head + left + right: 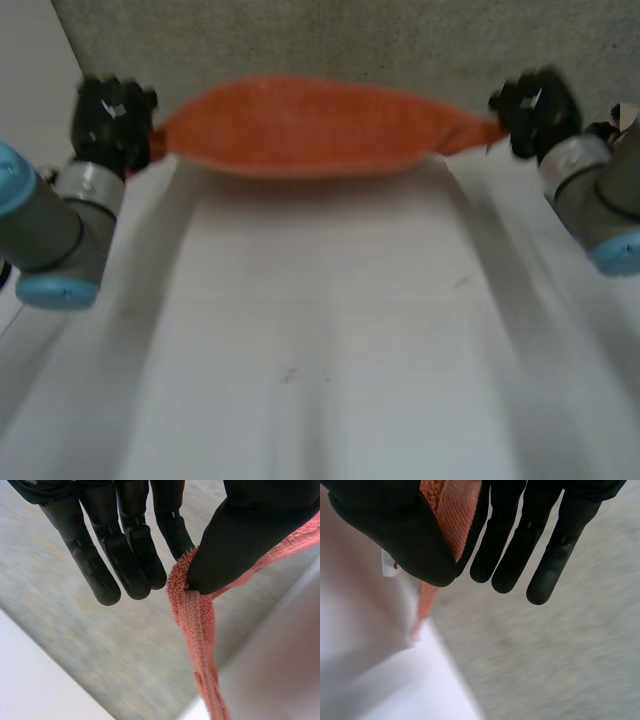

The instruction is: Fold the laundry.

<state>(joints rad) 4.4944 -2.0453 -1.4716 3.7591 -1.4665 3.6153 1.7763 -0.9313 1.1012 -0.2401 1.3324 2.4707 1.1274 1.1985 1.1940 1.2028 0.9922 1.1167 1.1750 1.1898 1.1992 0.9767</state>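
An orange towel (pixel 300 128) hangs stretched between my two hands above the far part of the white table (pixel 320 330). My left hand (pixel 112 122) grips its left corner; in the left wrist view the thumb (pixel 240 545) pinches the towel's edge (pixel 196 625) against a finger, while the other fingers (pixel 110 555) stay straight. My right hand (pixel 538 108) holds the right corner; in the right wrist view its thumb (pixel 405 540) presses the towel (pixel 452 515) against a finger. The towel sags a little in the middle.
A grey wall stands beyond the table's far edge. Both grey arms (pixel 60 230) reach along the table's sides. A small white tag (pixel 388 564) shows beside the right thumb.
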